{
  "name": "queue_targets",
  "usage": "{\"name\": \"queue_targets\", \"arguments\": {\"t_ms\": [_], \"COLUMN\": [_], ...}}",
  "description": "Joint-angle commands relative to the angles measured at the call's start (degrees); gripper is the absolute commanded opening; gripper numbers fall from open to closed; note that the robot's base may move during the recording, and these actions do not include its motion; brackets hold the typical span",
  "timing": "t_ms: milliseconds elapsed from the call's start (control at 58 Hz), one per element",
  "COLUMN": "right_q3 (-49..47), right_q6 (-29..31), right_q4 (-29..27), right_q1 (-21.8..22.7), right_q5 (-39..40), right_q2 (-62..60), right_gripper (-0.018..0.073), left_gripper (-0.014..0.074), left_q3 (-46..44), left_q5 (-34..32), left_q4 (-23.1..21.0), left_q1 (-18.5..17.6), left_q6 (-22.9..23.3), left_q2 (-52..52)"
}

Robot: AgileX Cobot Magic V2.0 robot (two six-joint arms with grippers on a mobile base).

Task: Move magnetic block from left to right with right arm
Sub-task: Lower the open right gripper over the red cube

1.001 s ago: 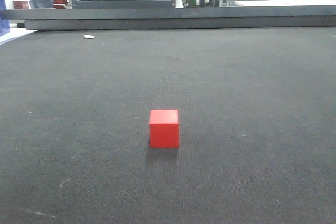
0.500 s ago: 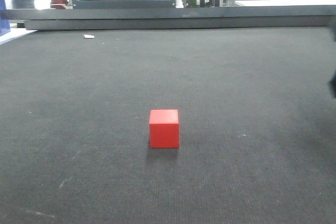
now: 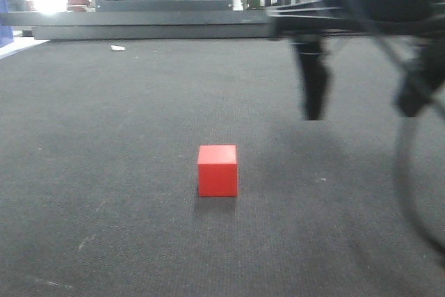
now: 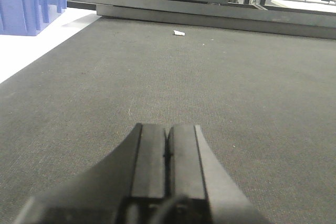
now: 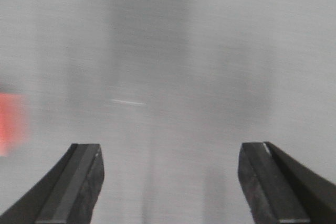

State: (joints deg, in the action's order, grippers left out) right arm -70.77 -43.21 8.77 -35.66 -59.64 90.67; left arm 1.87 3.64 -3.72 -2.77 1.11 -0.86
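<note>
Magnetic block (image 3: 217, 170) flat on dark mat (image 3: 97, 144), centre of front view, untouched, right gripper (image 3: 362, 109) in the air off to its right — fingers spread wide, empty, left gripper (image 4: 167, 148) high over mat — fingers pressed together.

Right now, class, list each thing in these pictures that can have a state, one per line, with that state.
magnetic block: sitting flat on the mat, nothing touching it.
right gripper: open, empty, in the air, apart from the block.
left gripper: shut, empty, high over the mat.
blue crate: upright beside the mat, contents hidden.
</note>
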Motion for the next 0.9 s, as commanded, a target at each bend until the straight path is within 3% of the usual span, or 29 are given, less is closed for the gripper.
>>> {"name": "queue_targets", "arguments": {"t_ms": [0, 380, 880], "right_q3": [-6.0, -17.2, -20.0], "right_q6": [-0.2, -0.2, -3.2], "right_q4": [-2.6, -8.0, -8.8], "right_q1": [-1.5, -7.1, -7.9], "right_q5": [-0.2, -1.6, -2.0], "right_q2": [1.7, 13.0, 18.9], "right_gripper": [0.0624, 0.0624, 0.0624], "left_gripper": [-0.0117, -0.0117, -0.0117], "left_q3": [0.5, 0.5, 0.5], "left_q5": [-4.8, -4.8, -4.8], "left_q4": [-0.3, -0.3, -0.3], "left_q1": [0.0, 0.0, 0.0], "left_q6": [0.1, 0.1, 0.1], "left_q2": [-0.5, -0.5, -0.5]}}
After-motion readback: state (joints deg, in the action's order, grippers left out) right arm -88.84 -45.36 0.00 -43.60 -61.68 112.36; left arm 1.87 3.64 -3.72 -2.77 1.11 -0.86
